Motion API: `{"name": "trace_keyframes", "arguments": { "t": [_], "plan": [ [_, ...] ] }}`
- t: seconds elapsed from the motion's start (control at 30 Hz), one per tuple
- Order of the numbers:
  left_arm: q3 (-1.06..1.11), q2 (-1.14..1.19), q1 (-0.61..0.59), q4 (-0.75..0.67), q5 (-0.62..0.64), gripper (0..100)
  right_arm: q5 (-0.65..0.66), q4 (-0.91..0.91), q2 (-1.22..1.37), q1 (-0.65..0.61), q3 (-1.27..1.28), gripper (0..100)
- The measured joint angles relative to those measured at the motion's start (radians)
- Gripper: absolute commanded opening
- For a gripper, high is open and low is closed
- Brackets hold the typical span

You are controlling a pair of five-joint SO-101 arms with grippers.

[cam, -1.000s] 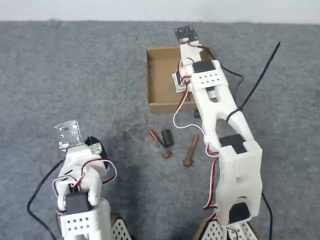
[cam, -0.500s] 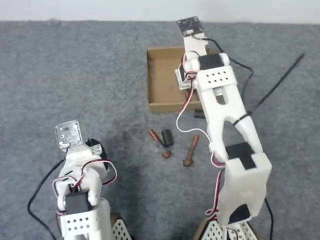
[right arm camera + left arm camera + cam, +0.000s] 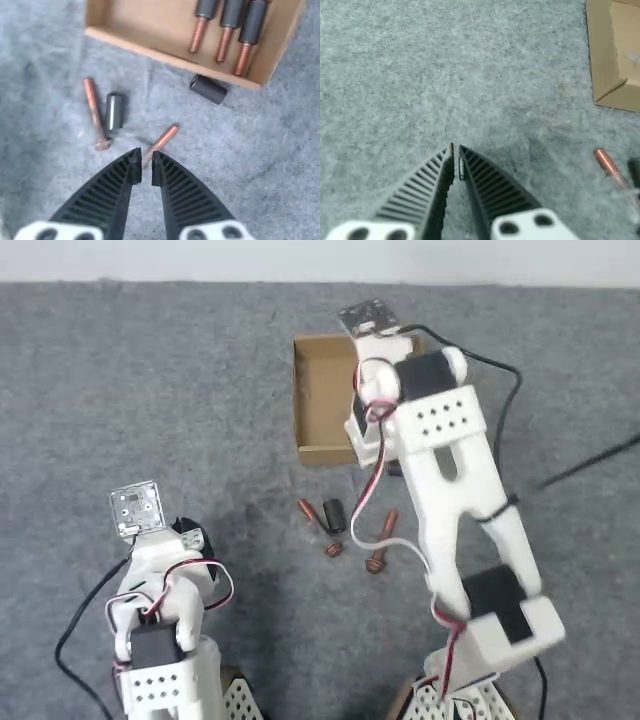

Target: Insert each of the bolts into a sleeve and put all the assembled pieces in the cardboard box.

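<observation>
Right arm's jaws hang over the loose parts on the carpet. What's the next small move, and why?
Probably open the right arm's jaws and lower them onto the bolt lying just ahead of them. The jaws look nearly shut and empty, that bolt is the closest loose part, and two empty sleeves lie on the carpet outside the cardboard box.

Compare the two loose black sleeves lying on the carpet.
The first sleeve lies alone, close to the cardboard box wall; the second sleeve lies farther out, alongside a loose bolt. Their long axes point differently. Both are black, lying flat, with no bolt sticking out.
</observation>
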Motion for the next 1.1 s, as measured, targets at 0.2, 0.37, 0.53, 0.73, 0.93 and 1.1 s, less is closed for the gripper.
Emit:
{"name": "trace_keyframes", "arguments": {
  "t": [0.2,0.37,0.53,0.73,0.93,1.1],
  "plan": [
    [0.000,0.000,0.000,0.000,0.000,1,0.000,0.002,-0.219,-0.092,0.296,0.7],
    [0.000,0.000,0.000,0.000,0.000,1,0.000,0.002,-0.413,-0.140,0.502,0.7],
    [0.000,0.000,0.000,0.000,0.000,1,0.000,0.002,-0.574,-0.149,0.687,0.7],
    [0.000,0.000,0.000,0.000,0.000,1,0.000,0.002,-0.718,-0.149,0.836,0.7],
    [0.000,0.000,0.000,0.000,0.000,1,0.000,-0.032,-0.779,-0.086,0.850,0.8],
    [0.000,0.000,0.000,0.002,0.000,1,0.000,-0.146,-0.781,-0.035,0.945,0.9]
  ]
}}
